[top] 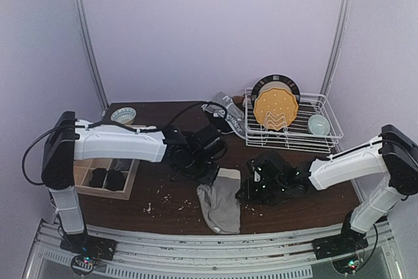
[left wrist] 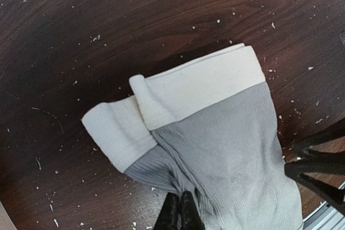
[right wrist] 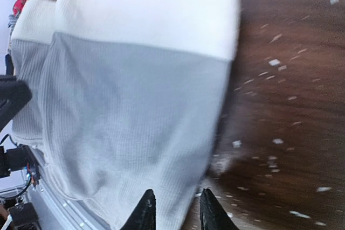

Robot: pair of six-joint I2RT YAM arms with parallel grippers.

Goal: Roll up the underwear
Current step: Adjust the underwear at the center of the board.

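Underwear [top: 221, 207], grey with a pale waistband, lies flat on the dark table [top: 163, 194] at the middle of its near side, its lower end reaching the near edge. The waistband end points toward the back, and one corner of it is folded over. The left gripper [left wrist: 179, 211] sits at the cloth's left side, low over the grey fabric, fingers pressed together with no gap. I cannot tell whether any cloth is caught between them. The right gripper [right wrist: 175, 208] is at the cloth's right edge, jaws a narrow way apart and straddling the hem. Pale crumbs [left wrist: 97, 38] dot the wood around it. A wire dish rack [top: 326, 136] stands well behind, holding a yellow plate [top: 274, 110].
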